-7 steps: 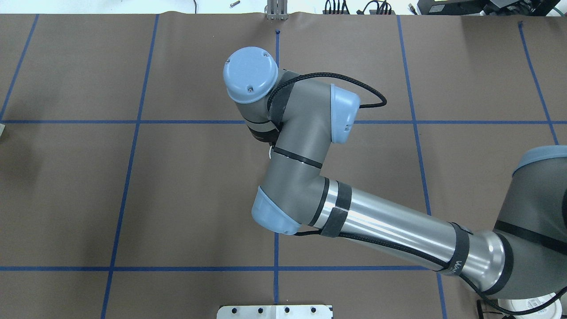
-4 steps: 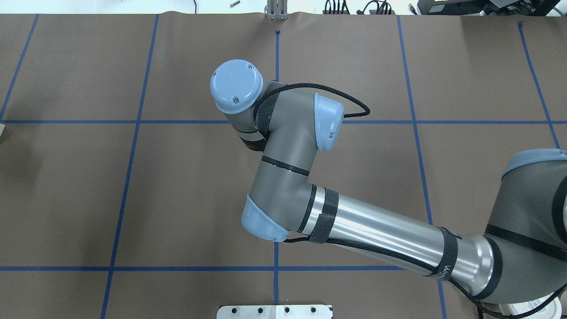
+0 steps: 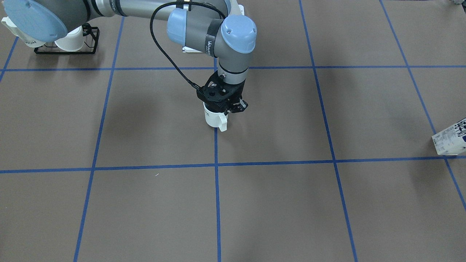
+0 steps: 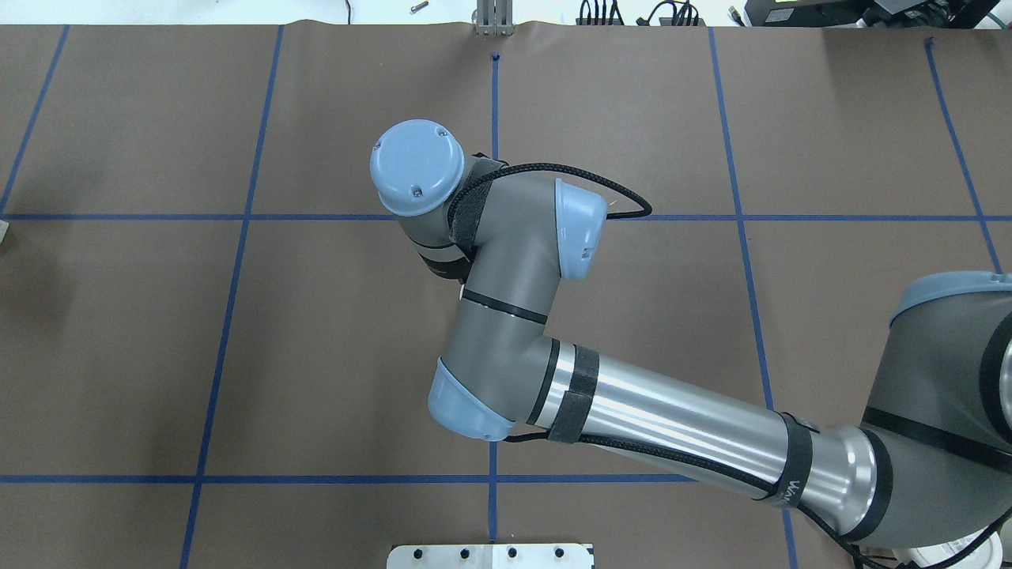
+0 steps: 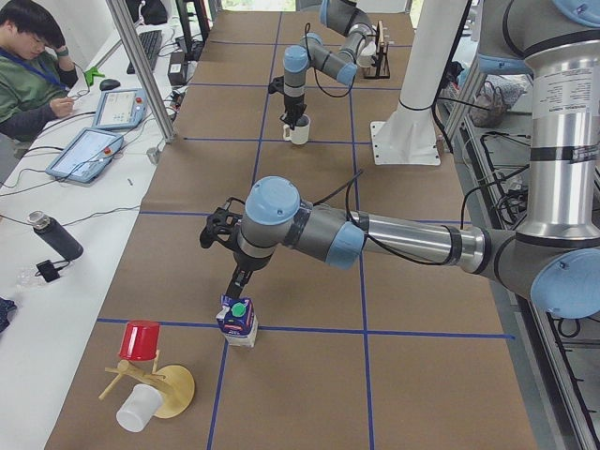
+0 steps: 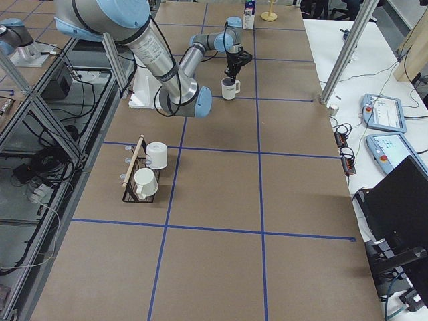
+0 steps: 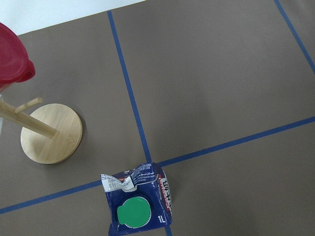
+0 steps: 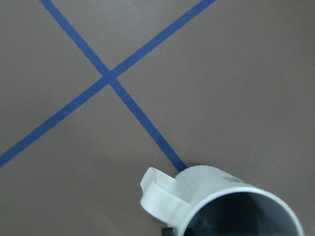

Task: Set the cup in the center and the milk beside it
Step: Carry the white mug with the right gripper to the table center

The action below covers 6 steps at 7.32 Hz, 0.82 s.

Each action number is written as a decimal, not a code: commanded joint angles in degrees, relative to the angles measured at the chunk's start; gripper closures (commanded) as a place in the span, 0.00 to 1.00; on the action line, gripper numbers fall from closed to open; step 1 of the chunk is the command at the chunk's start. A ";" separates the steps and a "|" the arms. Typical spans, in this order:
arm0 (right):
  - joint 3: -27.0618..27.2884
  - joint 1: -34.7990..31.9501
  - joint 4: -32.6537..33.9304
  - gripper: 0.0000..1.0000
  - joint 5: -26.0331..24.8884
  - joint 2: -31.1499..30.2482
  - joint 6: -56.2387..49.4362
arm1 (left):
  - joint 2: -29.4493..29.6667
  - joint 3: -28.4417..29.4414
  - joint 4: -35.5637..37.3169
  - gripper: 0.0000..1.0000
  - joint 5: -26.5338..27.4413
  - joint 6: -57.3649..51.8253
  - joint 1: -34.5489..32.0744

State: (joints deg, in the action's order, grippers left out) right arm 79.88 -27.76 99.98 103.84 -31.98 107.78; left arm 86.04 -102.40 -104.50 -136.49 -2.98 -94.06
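Observation:
The cup (image 3: 212,118), a small white mug with a dark grey inside, is upright over the blue tape line (image 3: 216,145) of the center. My right gripper (image 3: 223,106) is shut on its rim from above, with the handle pointing away from the robot. The cup also shows in the right wrist view (image 8: 216,194) and in the exterior right view (image 6: 229,87). In the overhead view my arm hides it. The milk (image 5: 238,322) stands upright on a tape crossing at the left end of the table (image 7: 139,204). My left gripper (image 5: 235,286) hangs just above its green cap; it is wide open.
A black rack (image 3: 65,40) with two white mugs stands near my right arm's base. A wooden mug tree (image 5: 155,380) with a red cup (image 7: 12,56) and a white cup stands beyond the milk. A person (image 5: 33,56) sits at the side bench.
My right arm has swung to the left and slightly nearer the robot in the overhead view, carrying the gripper with it.

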 commanded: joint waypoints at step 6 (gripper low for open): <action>13.08 -19.81 7.08 0.00 10.99 -7.69 -32.79 | 0.09 0.53 -0.62 0.01 0.35 0.25 -0.07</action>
State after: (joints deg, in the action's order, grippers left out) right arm 90.26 -39.99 106.08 109.67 -34.79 87.55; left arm 86.06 -102.26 -104.93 -136.34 -2.91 -94.11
